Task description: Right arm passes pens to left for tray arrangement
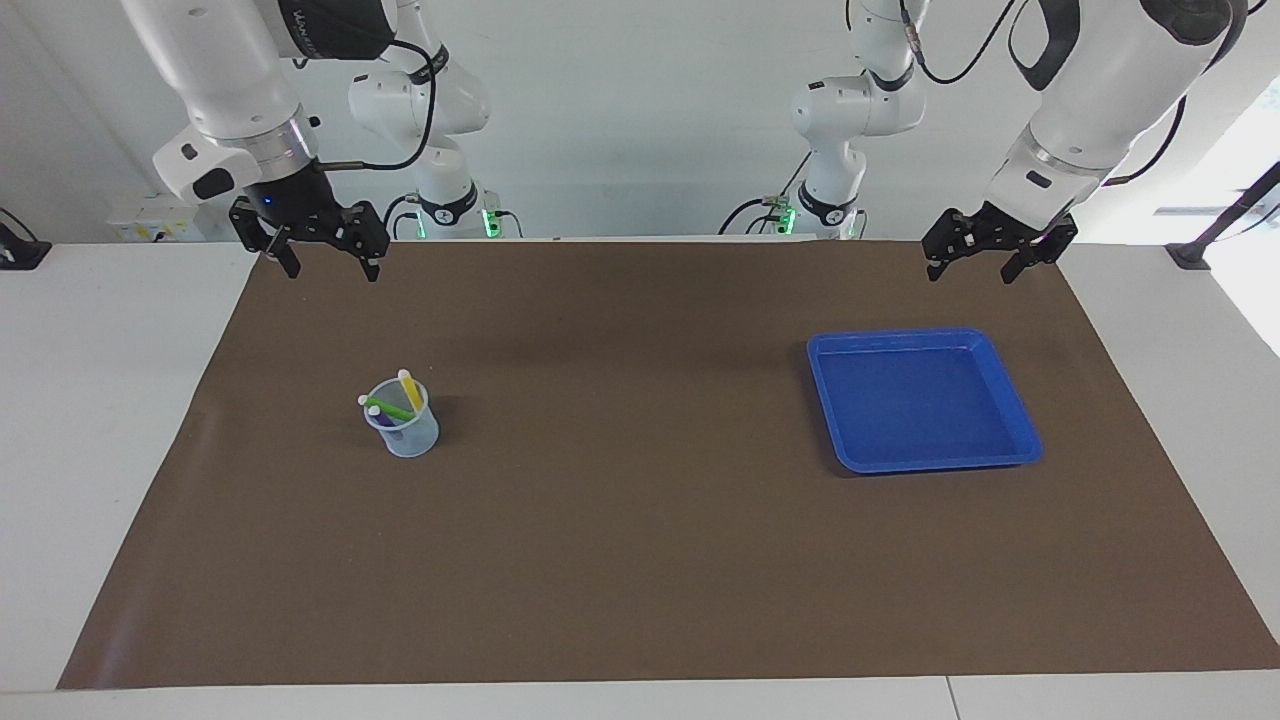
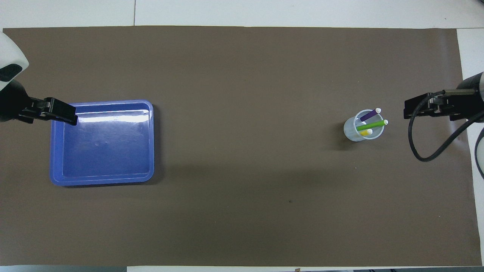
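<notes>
Three pens (image 1: 397, 398) are standing in a small mesh cup (image 1: 404, 428) at nine o'clock on the brown mat (image 1: 640, 560); the blue tray (image 1: 922, 455) is sitting empty at three o'clock. The right gripper (image 1: 327, 268) is hanging with fingers apart at eleven o'clock, the left gripper (image 1: 972, 272) likewise spread and empty at one o'clock.

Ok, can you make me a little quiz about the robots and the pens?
1. True or false: the blue tray has nothing in it.
2. How many pens stand in the mesh cup?
3. Which is over the brown mat's edge at the cup's end: A) left gripper, B) right gripper?

Key: 1 true. 2 three: yellow, green, purple. 3 B. Both grippers are open and hold nothing.
</notes>
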You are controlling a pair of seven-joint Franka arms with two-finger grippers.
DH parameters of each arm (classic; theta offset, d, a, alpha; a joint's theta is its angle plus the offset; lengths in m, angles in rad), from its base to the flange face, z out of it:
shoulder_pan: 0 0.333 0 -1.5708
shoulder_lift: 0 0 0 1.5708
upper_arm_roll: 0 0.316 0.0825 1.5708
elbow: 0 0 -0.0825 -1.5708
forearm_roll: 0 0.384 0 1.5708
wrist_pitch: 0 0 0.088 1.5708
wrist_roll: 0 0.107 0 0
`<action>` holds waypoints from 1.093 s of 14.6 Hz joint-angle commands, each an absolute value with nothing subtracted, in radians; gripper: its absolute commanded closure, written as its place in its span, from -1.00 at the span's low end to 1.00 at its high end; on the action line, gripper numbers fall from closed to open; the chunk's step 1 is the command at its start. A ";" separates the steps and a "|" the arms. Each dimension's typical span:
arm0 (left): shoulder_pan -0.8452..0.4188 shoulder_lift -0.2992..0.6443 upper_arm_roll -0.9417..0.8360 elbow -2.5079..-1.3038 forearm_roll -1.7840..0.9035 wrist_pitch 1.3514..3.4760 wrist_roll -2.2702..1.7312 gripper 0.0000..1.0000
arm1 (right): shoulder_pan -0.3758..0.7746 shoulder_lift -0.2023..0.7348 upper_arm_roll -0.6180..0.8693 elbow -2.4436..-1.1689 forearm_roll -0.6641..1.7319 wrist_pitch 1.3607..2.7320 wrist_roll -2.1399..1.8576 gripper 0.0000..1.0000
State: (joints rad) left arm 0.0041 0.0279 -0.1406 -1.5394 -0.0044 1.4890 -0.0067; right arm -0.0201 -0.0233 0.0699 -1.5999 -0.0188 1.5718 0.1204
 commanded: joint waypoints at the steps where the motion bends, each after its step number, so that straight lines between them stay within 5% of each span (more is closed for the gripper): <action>1: 0.003 0.000 -0.132 -1.566 -0.015 1.485 -0.014 -1.00 | -0.029 -0.028 0.078 -1.606 -0.005 1.572 0.146 -1.00; 16: 0.003 -0.002 -0.130 -1.568 -0.015 1.463 -0.014 -1.00 | -0.037 -0.044 0.078 -1.664 0.002 1.650 0.144 -1.00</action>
